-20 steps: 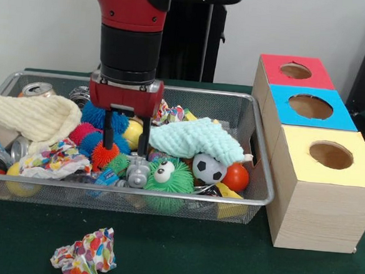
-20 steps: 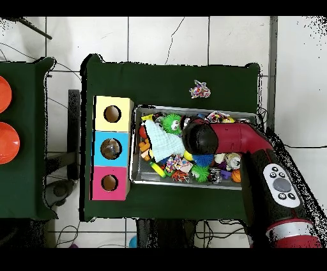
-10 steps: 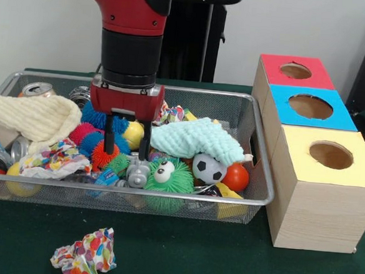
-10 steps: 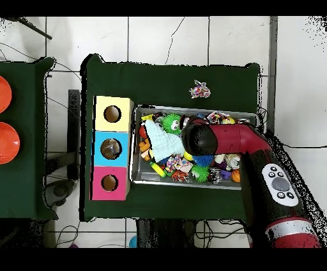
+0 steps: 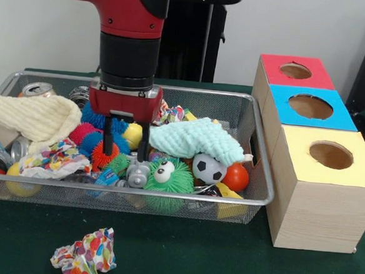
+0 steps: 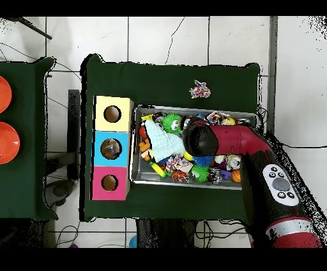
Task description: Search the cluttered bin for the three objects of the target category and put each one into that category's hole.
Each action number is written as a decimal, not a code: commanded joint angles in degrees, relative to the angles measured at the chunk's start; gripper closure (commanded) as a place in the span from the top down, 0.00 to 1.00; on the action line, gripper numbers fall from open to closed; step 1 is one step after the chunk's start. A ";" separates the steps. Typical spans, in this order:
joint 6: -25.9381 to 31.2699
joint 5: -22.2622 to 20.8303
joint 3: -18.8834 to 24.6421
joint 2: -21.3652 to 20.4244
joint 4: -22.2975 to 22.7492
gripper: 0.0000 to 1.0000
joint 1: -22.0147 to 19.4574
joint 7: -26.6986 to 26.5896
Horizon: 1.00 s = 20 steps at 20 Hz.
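Gripper (image 5: 124, 152) sinks a little since a second ago, tips now just above the toys in the wire bin (image 5: 256, 161); nothing is held in it, so no pick made yet. Fingers apart, empty, straddling the gap over the yellow ball (image 5: 132, 134) and red spiky ball (image 5: 103, 155). Target category unclear; likely candidates sit in the bin's middle. Boxes with holes (image 5: 310, 107) stand beside the bin, none visibly filled.
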 commanded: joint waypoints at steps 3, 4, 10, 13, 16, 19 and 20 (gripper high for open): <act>-2.69 -1.52 1.40 2.68 3.26 1.00 -2.21 -0.01; -2.56 -1.21 1.84 2.76 3.36 1.00 -2.67 -0.23; -0.81 -0.95 2.96 2.85 2.93 1.00 -3.84 -2.02; -0.34 -1.64 2.15 2.68 2.33 1.00 -3.05 -1.95; -0.59 -2.04 1.58 2.63 2.20 1.00 -2.60 -1.55; -0.92 -3.32 0.12 2.60 1.45 1.00 -1.23 -1.21; -0.98 -3.47 -0.24 2.64 1.34 1.00 -0.88 -1.01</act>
